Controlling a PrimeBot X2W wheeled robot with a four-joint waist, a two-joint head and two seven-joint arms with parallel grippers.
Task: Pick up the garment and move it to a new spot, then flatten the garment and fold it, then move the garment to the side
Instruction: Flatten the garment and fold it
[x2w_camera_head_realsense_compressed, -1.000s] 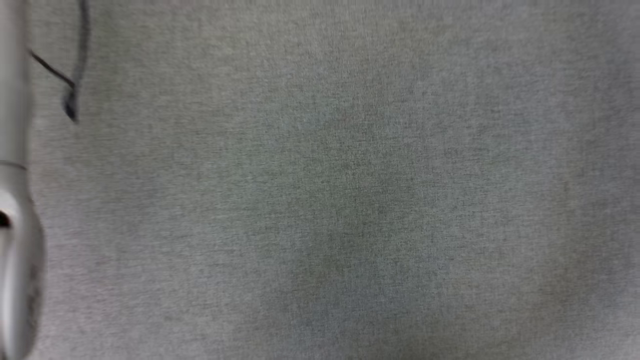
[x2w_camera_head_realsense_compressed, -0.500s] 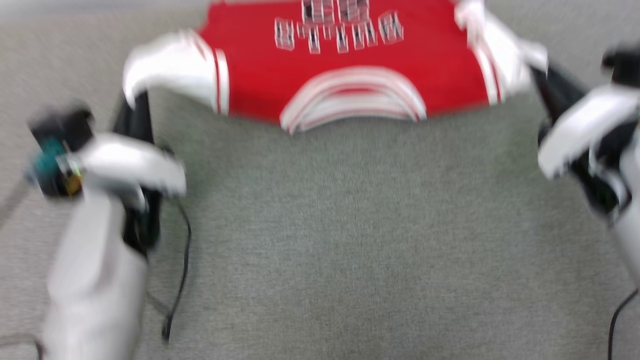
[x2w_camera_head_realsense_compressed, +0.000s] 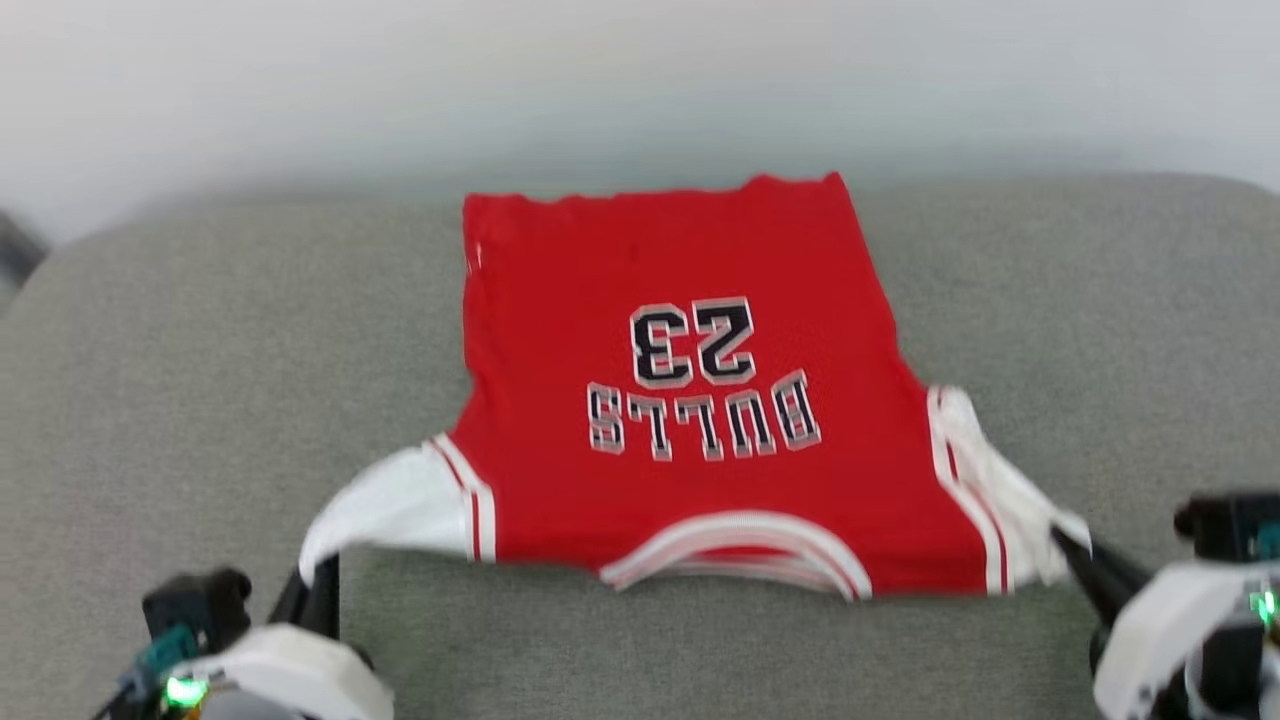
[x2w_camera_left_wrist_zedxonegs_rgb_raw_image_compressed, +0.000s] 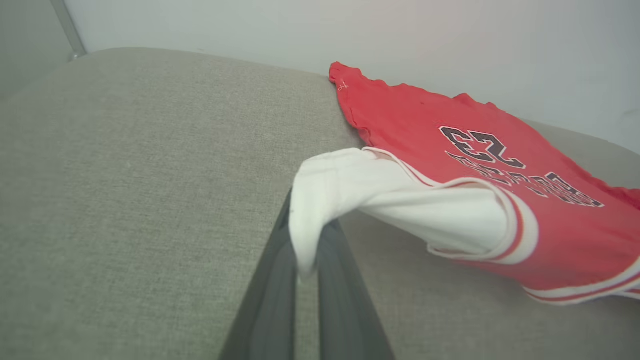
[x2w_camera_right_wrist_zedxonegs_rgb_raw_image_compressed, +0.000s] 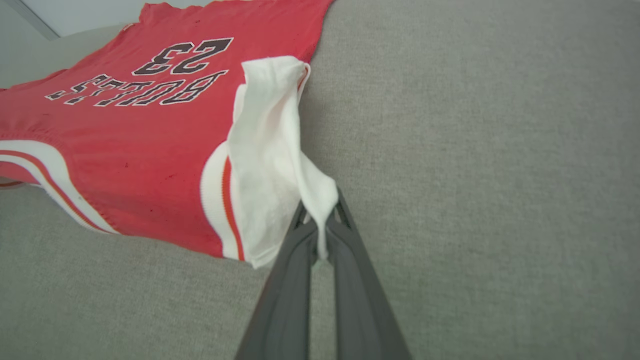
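Observation:
The garment (x2w_camera_head_realsense_compressed: 690, 400) is a bright red jersey with black white-outlined lettering, spread over the grey cushion (x2w_camera_head_realsense_compressed: 200, 380) with its collar toward me. My left gripper (x2w_camera_head_realsense_compressed: 318, 572) is shut on its white left sleeve (x2w_camera_left_wrist_zedxonegs_rgb_raw_image_compressed: 350, 195), pinched between the dark fingers (x2w_camera_left_wrist_zedxonegs_rgb_raw_image_compressed: 270, 300). On the other side my right gripper (x2w_camera_head_realsense_compressed: 1065, 545) is shut on the white right sleeve (x2w_camera_right_wrist_zedxonegs_rgb_raw_image_compressed: 275, 150), which rises into the fingertips (x2w_camera_right_wrist_zedxonegs_rgb_raw_image_compressed: 320, 235). Both sleeves are lifted a little off the cushion; the red body's collar end is held up between them.
A pale wall (x2w_camera_head_realsense_compressed: 640, 80) stands right behind the cushion's far edge, close to the garment's hem. Bare grey fabric lies left (x2w_camera_left_wrist_zedxonegs_rgb_raw_image_compressed: 125, 175) and right (x2w_camera_right_wrist_zedxonegs_rgb_raw_image_compressed: 500, 150) of the garment and in front of the collar.
The head camera has tilted up from bare cushion to the whole garment and the wall. Both grippers keep their hold on the sleeves.

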